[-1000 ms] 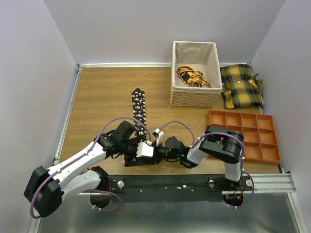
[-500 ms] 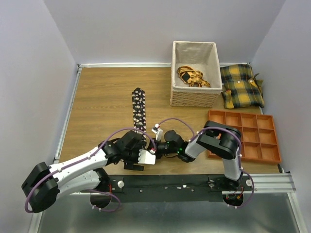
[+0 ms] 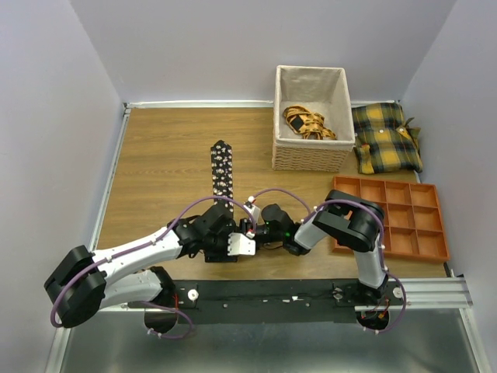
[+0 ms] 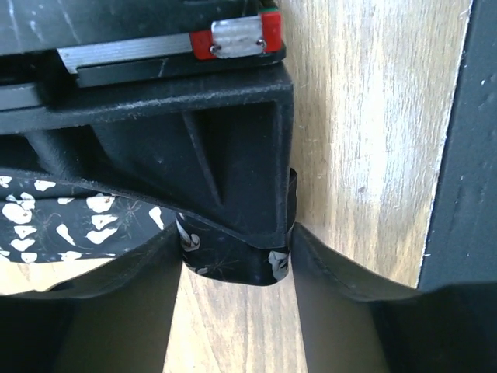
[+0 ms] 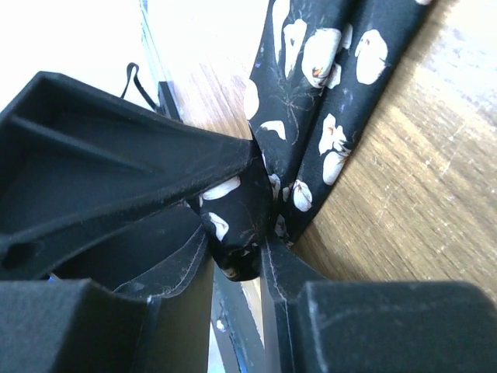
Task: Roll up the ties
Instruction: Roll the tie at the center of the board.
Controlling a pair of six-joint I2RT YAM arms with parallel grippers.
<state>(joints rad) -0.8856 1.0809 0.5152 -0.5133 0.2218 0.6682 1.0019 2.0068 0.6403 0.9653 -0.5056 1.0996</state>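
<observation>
Near the front edge of the worktop (image 3: 155, 155), left of centre, under both arms: near end of the tie (image 3: 222, 167), black with pale flowers, turned over into a small tight fold. Rest of the strip laid flat, running away toward the far edge and stopping well short of it.

Right gripper (image 5: 237, 249): clamped on that fold, one pad each side, cloth bunched between. Left gripper (image 4: 235, 260): fingers straddling the same end from the opposite side, close against the cloth; impossible to tell whether gripping or only flanking.

Step in hand, by the look of it: starting the roll. Barely begun, with nearly the whole length unrolled.

To do it well:
- Seat the left fingers firmly on the fold before any release by the right, to stop the first turn springing open.
- Turn the core along the strip toward the far edge, edges squared, to avoid a coned coil.
- Apply light tension on the flat length, without dragging it across the wood.
- Beware finger against finger in so crowded a spot.

Further off, toward the far right corner: wicker basket (image 3: 311, 159), plaid cushions (image 3: 386, 140) just beside it, orange compartment tray (image 3: 388, 186) nearer the front, all well apart from the tie.
</observation>
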